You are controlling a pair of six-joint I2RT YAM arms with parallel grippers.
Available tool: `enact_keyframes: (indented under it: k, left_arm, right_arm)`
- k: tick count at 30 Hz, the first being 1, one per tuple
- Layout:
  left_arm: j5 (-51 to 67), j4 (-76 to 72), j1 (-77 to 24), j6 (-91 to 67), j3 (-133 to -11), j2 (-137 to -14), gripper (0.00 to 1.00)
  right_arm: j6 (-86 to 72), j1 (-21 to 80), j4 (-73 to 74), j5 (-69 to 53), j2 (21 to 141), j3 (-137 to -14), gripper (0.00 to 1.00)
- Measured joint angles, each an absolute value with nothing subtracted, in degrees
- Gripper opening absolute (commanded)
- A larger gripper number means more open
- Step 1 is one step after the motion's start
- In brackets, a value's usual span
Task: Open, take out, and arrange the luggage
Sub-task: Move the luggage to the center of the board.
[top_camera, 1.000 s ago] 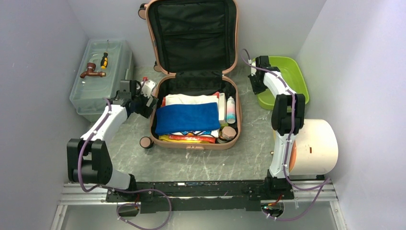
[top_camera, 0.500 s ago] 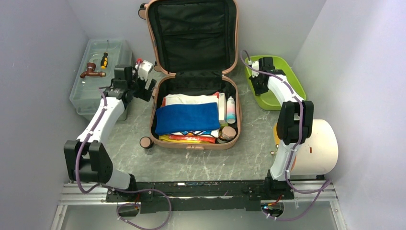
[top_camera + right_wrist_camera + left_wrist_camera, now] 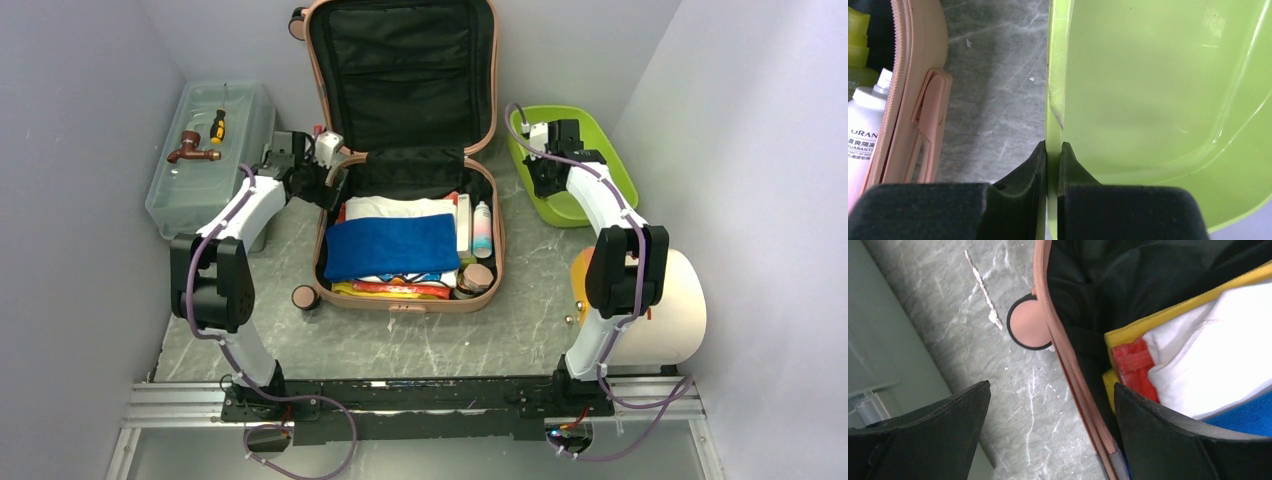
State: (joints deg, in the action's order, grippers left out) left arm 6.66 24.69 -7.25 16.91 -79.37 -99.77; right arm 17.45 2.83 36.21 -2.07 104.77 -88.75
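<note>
Luggage (image 3: 440, 303) at centre of desk (image 3: 420, 345), already open, base packed, blue towel (image 3: 390, 245) on top. Step in hand: taking out; tray looks bare. Left pincer (image 3: 1050, 390) spread wide, empty, straddling luggage's far-left rim. Right pincer (image 3: 1053, 147) clamped on lime tray (image 3: 1158, 100) rim beside luggage. Lid (image 3: 400, 70) upright at back. Next, likely: pull tray nearer, lower left pincer onto clothes.

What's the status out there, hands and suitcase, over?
Left hand open, straddling left rim of the luggage. Right hand shut on rim of the green tray. Luggage open, lid up, full. Nothing blocking it.
</note>
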Motion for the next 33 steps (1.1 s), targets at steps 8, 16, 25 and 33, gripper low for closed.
enact_keyframes:
  k: [8,16,25,33]
  left_arm:
    - [4.6,24.7,-9.6,16.9,-82.7,-102.5,0.59]
    - [0.4,25.0,-11.0,15.6,-84.6,-107.2,0.00]
    - [-0.8,26.0,-10.3,11.7,-85.6,-107.5,0.00]
    - [1.1,26.0,-9.1,9.3,-85.5,-107.5,0.00]
  right_arm:
    - [17.6,2.2,35.9,-3.3,104.8,-87.7,0.00]
    - [17.6,1.9,35.8,-4.2,103.6,-87.2,0.00]
    - [18.1,1.4,35.4,-5.5,101.9,-86.7,0.00]
    - [18.1,1.3,35.4,-6.6,101.9,-86.7,0.00]
